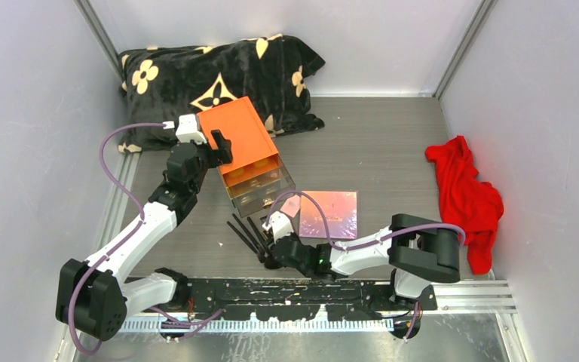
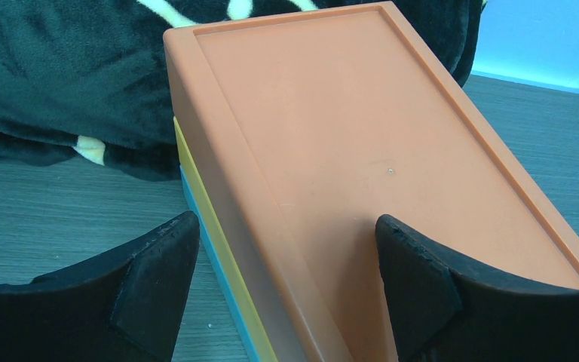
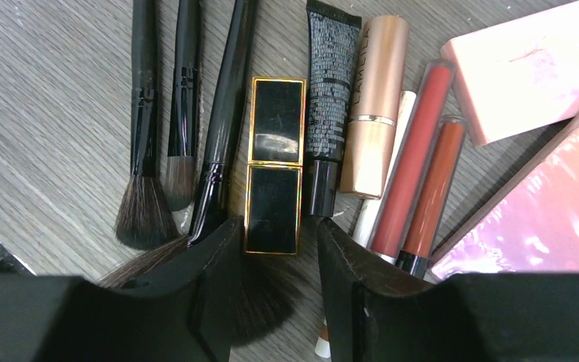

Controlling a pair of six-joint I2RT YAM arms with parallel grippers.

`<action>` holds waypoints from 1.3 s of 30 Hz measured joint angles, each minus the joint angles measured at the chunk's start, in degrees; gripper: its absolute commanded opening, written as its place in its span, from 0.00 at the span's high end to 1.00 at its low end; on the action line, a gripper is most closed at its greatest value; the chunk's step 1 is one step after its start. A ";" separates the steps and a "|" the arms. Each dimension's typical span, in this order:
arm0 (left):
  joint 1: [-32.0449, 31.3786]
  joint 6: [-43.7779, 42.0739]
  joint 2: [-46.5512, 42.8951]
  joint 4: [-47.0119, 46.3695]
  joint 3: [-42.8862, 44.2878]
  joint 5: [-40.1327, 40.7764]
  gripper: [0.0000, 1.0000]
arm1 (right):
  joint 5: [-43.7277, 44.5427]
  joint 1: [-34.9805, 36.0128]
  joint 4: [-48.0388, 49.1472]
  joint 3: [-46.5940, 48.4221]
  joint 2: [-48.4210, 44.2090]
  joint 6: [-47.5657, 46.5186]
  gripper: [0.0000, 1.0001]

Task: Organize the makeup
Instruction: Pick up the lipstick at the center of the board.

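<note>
In front of orange box (image 1: 245, 139), near arm bases: makeup in row. Brushes (image 3: 147, 113), black-gold lipstick case (image 3: 275, 162), tubes (image 3: 332, 90), pink palette (image 3: 550, 219).
Right gripper (image 3: 277, 237): jaws apart, straddling case end, nothing held.
Left gripper (image 2: 286, 226): spread across box edge, unclamped.
Step, judged: picking case.
Next: lower, centre, close; avoid dragging neighbours.

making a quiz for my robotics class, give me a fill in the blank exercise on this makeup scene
1. The left pincer is open astride an edge of the box, whose top is coloured ____.
2. The right pincer is open over a black lipstick case trimmed in ____.
3. The cloth crumpled at the table's right side is ____.

Missing words: orange; gold; red
</note>
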State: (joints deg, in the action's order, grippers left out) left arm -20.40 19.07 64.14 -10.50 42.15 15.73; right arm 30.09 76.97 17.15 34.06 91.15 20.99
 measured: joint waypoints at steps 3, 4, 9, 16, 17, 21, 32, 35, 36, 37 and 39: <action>0.00 0.00 -0.02 -0.07 -0.07 0.00 0.14 | 0.04 0.00 0.20 0.46 1.16 0.22 0.61; 0.00 0.00 -0.02 -0.11 -0.09 0.00 0.14 | 0.02 0.00 0.24 0.76 1.44 0.24 0.67; 0.00 -0.02 -0.02 -0.11 -0.09 0.02 0.14 | 0.07 0.00 0.15 1.36 1.86 0.39 0.79; 0.00 0.00 -0.09 -0.07 -0.09 0.11 0.14 | -0.17 0.00 -2.32 1.40 0.44 0.28 0.82; 0.00 0.00 -0.11 -0.04 -0.09 0.13 0.15 | -0.26 0.00 -3.04 1.40 -0.33 0.26 0.82; -0.02 0.00 -0.11 -0.04 -0.09 0.15 0.15 | -0.66 0.15 -5.77 1.40 -4.15 0.26 0.82; 0.00 0.00 0.66 -0.24 -0.09 0.20 0.14 | -0.57 1.36 -14.38 1.36 -14.32 0.17 0.82; 0.00 -0.02 0.90 -0.52 -0.04 0.33 0.14 | -0.04 1.55 -17.86 1.42 -17.29 0.11 0.82; 0.00 -0.02 0.90 -0.55 0.00 0.35 0.14 | 0.22 1.62 -19.21 1.49 -18.34 0.09 0.82; 0.00 -0.04 0.90 -0.52 0.02 0.35 0.14 | 0.44 1.62 -20.28 1.57 -19.23 0.09 0.82; 0.00 -0.07 0.90 -0.55 0.04 0.37 0.14 | 1.20 1.68 -23.71 2.36 -21.84 -0.15 0.81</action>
State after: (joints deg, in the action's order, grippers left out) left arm -20.40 19.00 65.04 -11.05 42.19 16.10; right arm 31.29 78.65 -6.57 36.42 69.32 20.84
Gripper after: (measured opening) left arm 0.856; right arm 0.342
